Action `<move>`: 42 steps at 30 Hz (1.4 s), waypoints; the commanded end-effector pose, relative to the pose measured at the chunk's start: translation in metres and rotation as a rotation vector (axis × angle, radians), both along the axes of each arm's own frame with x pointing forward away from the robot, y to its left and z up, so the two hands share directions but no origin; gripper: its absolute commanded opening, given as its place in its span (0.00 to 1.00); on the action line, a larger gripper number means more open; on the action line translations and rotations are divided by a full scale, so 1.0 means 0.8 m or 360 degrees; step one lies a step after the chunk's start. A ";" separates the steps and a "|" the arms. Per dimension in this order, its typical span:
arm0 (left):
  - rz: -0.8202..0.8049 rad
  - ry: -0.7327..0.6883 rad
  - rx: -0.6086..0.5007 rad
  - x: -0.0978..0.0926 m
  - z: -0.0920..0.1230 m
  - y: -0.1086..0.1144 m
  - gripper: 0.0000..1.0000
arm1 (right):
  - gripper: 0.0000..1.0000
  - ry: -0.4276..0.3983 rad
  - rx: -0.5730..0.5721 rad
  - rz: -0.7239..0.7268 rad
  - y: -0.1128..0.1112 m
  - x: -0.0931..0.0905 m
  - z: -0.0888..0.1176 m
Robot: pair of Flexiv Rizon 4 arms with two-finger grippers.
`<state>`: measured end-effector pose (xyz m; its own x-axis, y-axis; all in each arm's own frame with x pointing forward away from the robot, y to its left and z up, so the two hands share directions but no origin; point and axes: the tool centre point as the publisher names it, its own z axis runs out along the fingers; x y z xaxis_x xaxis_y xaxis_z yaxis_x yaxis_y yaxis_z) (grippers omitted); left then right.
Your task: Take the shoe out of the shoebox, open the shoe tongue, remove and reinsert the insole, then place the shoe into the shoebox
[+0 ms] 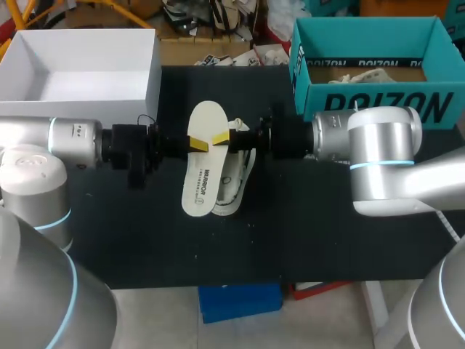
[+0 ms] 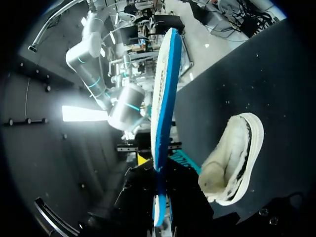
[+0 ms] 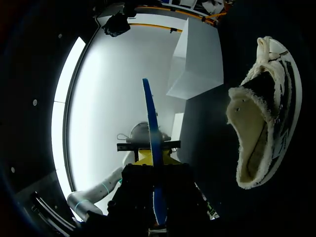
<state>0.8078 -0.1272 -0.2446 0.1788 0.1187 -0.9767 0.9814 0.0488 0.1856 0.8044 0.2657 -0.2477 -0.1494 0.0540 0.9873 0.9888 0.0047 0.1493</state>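
A white insole [image 1: 202, 167] with a blue underside hangs over the black table, gripped from both sides. My left gripper [image 1: 197, 144] comes in from the left and is shut on its edge; in the left wrist view the insole [image 2: 163, 98] runs edge-on out from between the fingers of that gripper [image 2: 159, 197]. My right gripper [image 1: 224, 138] holds the opposite edge, shut on the insole [image 3: 150, 128] in the right wrist view. The white fleece-lined shoe [image 1: 238, 178] lies on the table under and just right of the insole, its opening [image 3: 261, 113] facing up.
The teal shoebox [image 1: 378, 102] stands open at the back right, behind my right arm. An open white box [image 1: 152, 73] sits at the back left. The black table surface [image 1: 305, 233] stretches toward the front edge.
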 end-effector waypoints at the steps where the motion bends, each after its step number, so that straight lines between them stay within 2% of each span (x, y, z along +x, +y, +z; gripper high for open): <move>1: 0.0005 0.0004 0.0004 0.002 -0.004 -0.004 0.00 | 0.00 0.0002 -0.0001 0.0004 0.001 0.000 0.001; 8: 0.0029 0.0029 0.0019 0.002 -0.005 -0.001 0.00 | 0.00 0.0002 -0.0001 0.0004 0.001 0.000 0.001; 9: 0.0043 0.0047 0.0027 0.001 -0.003 0.001 0.00 | 0.14 0.0000 0.0002 0.0004 0.000 0.000 0.001; 10: 0.0065 0.0067 0.0051 0.001 -0.002 0.003 0.00 | 1.00 -0.0004 -0.0003 -0.0015 -0.003 0.000 0.002; 18: 0.0176 0.0269 0.0145 -0.023 0.001 0.028 0.00 | 1.00 -0.0021 -0.0166 -0.0111 -0.024 -0.013 0.004; 29: 0.0114 0.0507 0.0330 -0.089 0.005 0.067 0.00 | 1.00 0.0055 -0.0471 -0.0308 -0.088 -0.052 -0.010; 37: -0.0011 0.0629 0.0422 -0.133 -0.007 0.092 0.00 | 1.00 0.0085 -0.0617 -0.0476 -0.138 -0.087 -0.003; 42: -0.0044 0.0693 0.0454 -0.150 -0.017 0.103 0.00 | 1.00 0.0099 -0.0697 -0.0544 -0.163 -0.104 0.003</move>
